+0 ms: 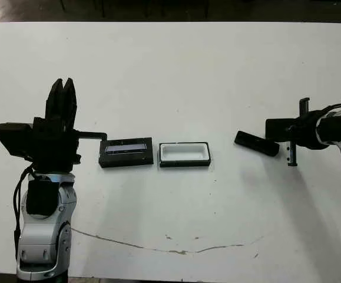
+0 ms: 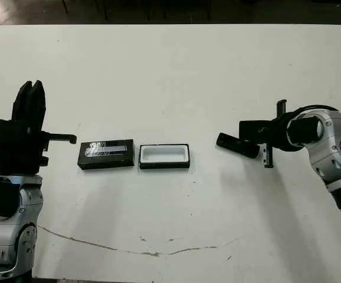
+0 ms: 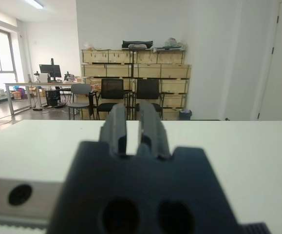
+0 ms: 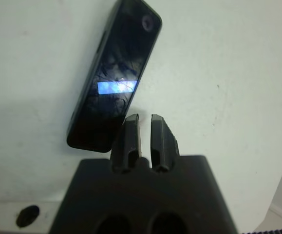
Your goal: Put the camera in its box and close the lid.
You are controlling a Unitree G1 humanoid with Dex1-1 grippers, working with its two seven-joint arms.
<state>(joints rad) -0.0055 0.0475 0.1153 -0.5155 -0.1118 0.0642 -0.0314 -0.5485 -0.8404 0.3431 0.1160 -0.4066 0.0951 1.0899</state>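
The camera [image 1: 256, 143], a slim black bar, lies on the white table right of centre. In the right wrist view the camera [image 4: 115, 78] shows a glossy face with a pale reflection. My right gripper [image 1: 268, 128] hovers at the camera's right end, its fingers [image 4: 133, 134] shut with nothing between them. The box [image 1: 184, 154], a black-rimmed tray with white lining, sits open at the table's middle. Just left of it, the lid [image 1: 126, 152] lies flat with its pale stripe up. My left gripper [image 1: 62, 85] stands further left, pointing away across the table, shut and holding nothing.
A thin dark crack [image 1: 158, 247] runs across the table near its front edge. The table's far edge [image 1: 170, 22] meets a dark floor. Beyond the table, the left wrist view shows chairs [image 3: 112, 92] and wooden shelving [image 3: 136, 63].
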